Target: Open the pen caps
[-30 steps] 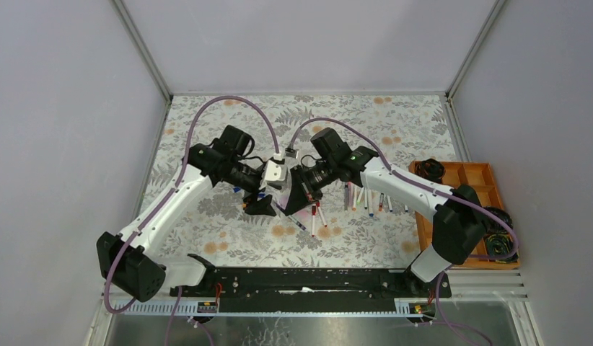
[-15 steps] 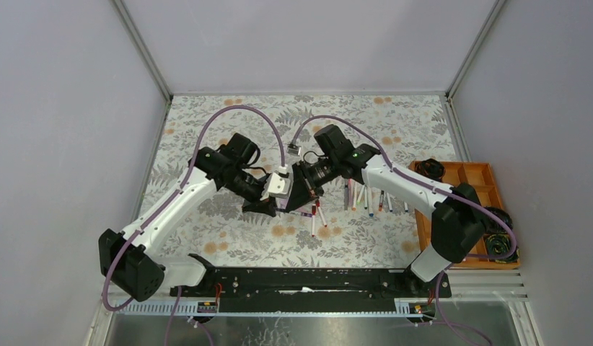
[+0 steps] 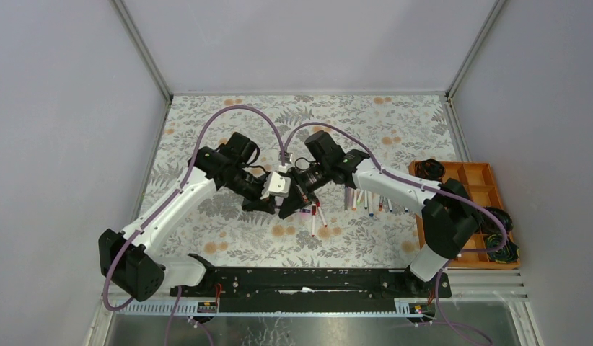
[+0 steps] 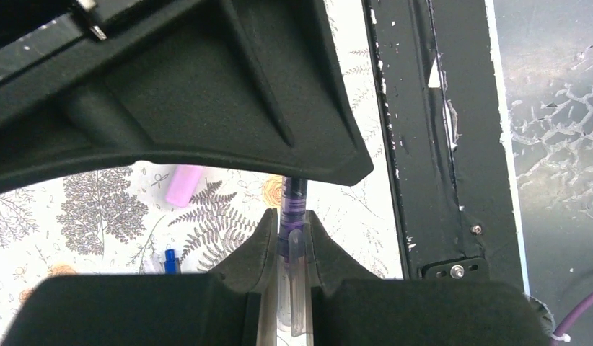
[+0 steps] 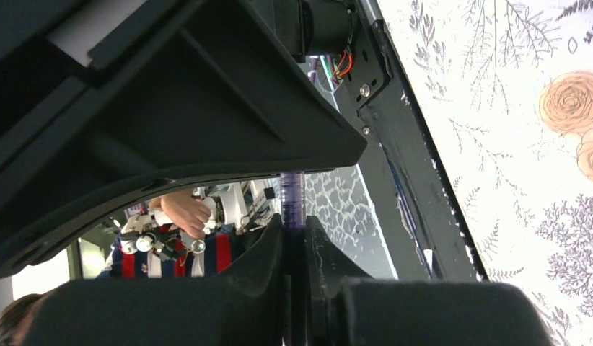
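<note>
My two grippers meet tip to tip above the middle of the table. In the left wrist view my left gripper is shut on a clear pen cap with a clip. A purple pen runs from that cap into the right gripper's black body. The right wrist view shows my right gripper shut on the same purple pen. From above, the left gripper and the right gripper almost touch, and the held pen is hidden between them. More pens lie in a row on the cloth to the right.
A loose pink piece and a blue cap lie on the floral cloth under the grippers. Two pens rest just right of them. An orange tray stands at the right edge. The black rail runs along the near edge.
My left gripper was open and already beside the right one. It has shut on the cap end of the pen. The right gripper shifted slightly left.
</note>
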Available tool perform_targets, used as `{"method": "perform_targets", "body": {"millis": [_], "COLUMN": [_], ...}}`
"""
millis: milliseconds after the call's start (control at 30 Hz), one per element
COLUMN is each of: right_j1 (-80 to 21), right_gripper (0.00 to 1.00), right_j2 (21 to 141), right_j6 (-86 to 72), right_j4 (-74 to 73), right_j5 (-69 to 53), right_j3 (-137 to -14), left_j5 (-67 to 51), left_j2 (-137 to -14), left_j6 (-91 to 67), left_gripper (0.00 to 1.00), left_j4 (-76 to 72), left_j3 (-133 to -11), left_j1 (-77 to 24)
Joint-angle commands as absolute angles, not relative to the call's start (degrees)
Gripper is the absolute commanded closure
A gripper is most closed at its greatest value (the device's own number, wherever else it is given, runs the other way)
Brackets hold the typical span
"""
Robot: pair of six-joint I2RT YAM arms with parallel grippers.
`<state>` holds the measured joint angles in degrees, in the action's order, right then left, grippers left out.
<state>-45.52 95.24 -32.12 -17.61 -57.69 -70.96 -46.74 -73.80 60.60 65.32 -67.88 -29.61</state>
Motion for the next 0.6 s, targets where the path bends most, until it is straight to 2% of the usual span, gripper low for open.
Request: {"method": "perform_targets", "body": {"millis": [0, 233, 567], "right_j1": [-45.6, -42.7, -38.1], "right_gripper": [1.0, 1.0, 1.0], "right_j2": [94.7, 88.8, 76.9], "right_j6": [-32.3, -30.5, -31.0], "right_j4": [-18.3, -23.5, -28.0], "right_j5": [-58.3, -53.5, -50.8], "right_j3": [-72.1, -66.4, -55.4], "left_j5": [-43.5, -36.0, -29.6], "left_j2": [-73.6, -73.3, -74.4], "left_j6": [62.0, 67.2, 75.7], "left_gripper": [1.0, 1.0, 1.0], "left_j4": [64.1, 68.1, 70.2], "left_j3": [-67.9, -68.8, -67.6], "left_j1": [-30.0, -29.1, -17.9]}}
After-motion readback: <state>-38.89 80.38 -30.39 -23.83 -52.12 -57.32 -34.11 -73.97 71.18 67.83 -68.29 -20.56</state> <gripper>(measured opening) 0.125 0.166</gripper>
